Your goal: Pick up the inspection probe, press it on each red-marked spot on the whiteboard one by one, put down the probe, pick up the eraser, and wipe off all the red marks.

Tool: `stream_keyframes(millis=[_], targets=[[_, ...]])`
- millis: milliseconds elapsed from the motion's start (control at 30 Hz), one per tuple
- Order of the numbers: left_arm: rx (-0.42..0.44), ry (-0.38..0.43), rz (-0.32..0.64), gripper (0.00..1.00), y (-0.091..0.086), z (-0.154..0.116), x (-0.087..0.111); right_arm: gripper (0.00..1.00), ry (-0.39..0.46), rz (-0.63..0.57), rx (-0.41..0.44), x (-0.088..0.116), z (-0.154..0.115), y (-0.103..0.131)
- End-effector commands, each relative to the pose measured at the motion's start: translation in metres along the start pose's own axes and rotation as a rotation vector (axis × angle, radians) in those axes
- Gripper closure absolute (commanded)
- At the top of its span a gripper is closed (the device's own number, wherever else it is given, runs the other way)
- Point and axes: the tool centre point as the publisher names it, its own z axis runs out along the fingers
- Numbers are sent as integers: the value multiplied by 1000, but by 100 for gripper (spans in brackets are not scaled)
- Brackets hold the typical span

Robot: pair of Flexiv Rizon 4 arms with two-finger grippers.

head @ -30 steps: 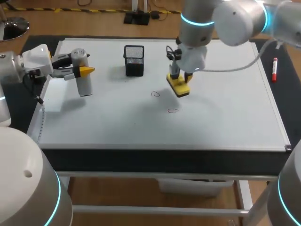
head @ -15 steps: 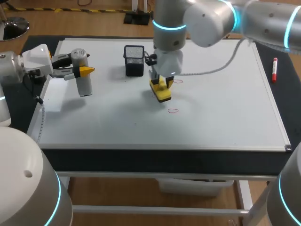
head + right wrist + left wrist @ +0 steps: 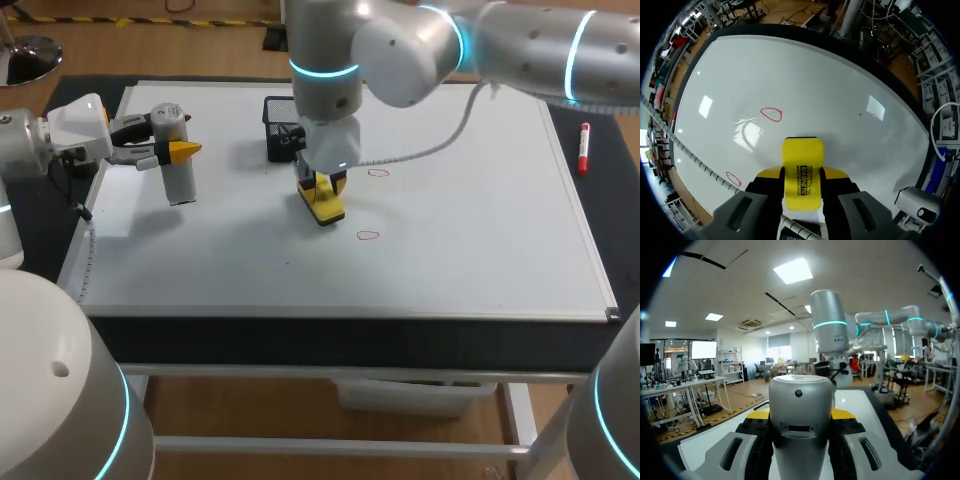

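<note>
Evidently the job is in its wiping stage. The right claw (image 3: 320,188) is clamped on the yellow eraser (image 3: 324,207), which appears to rest on the whiteboard (image 3: 470,250) just in front of the black mesh cup (image 3: 281,112). A red mark (image 3: 377,172) lies near the cup's right side, and a second red mark (image 3: 368,236) lies farther out in front. Both are left to wipe. Well to the cup's left, the left claw (image 3: 176,152) is closed around the grey probe (image 3: 178,178), so the probe is not set down.
</note>
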Motion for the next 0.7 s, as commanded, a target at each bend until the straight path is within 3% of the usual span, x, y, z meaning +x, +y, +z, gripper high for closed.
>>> stream_keyframes(millis=[33, 367, 700], targets=[[5, -1, 3, 100, 1, 0, 0, 100, -1, -9, -5, 0, 4, -5], [5, -1, 3, 100, 1, 0, 0, 100, 9, -1, -21, 2, 14, -7], [5, -1, 3, 100, 1, 0, 0, 100, 21, 41, -20, 19, 19, -10]])
